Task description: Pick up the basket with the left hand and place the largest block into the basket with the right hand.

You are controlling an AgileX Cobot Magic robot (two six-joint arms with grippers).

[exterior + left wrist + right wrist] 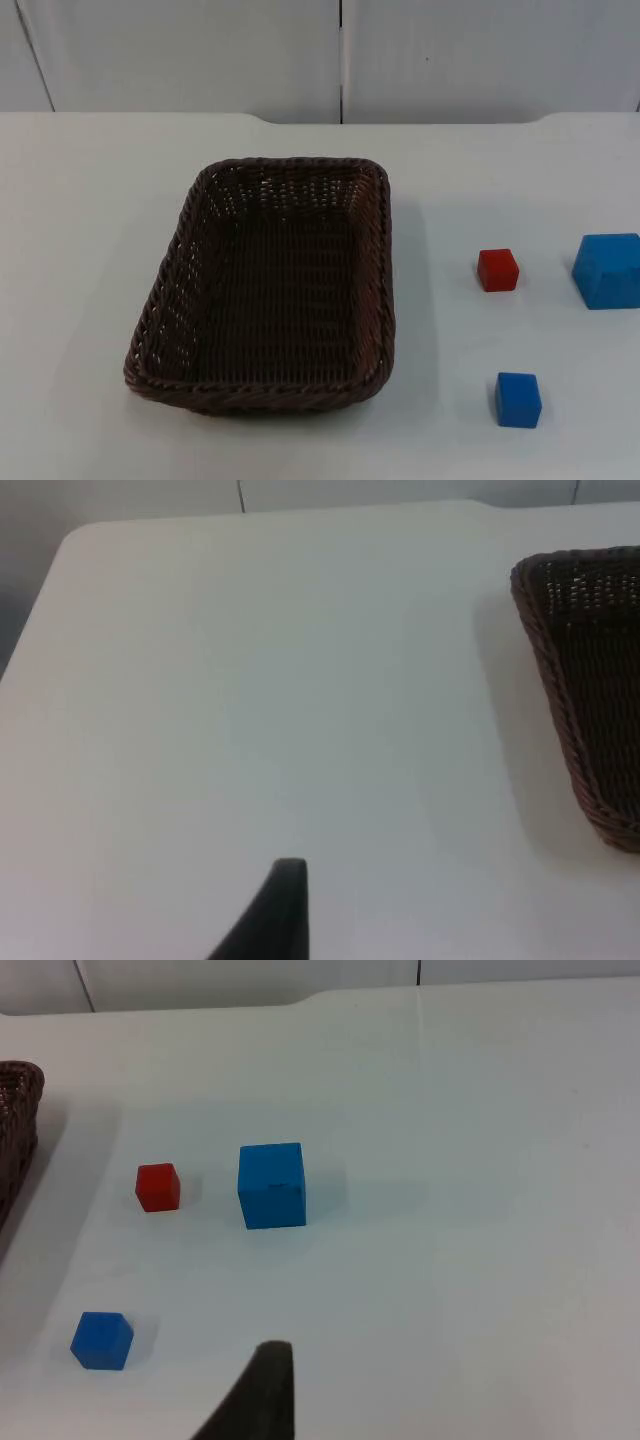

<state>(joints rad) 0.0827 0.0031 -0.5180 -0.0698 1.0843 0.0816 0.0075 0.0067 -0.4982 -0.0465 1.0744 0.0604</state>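
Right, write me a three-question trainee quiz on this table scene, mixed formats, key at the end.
1. True or false: the basket already holds a block.
2. Which block is largest? A) the red block B) the big blue block C) the small blue block
3. Fill in: in the top view, all three blocks lie to the ____ of the basket.

Key: 1. False, it is empty. 2. B. 3. right, on the white table.
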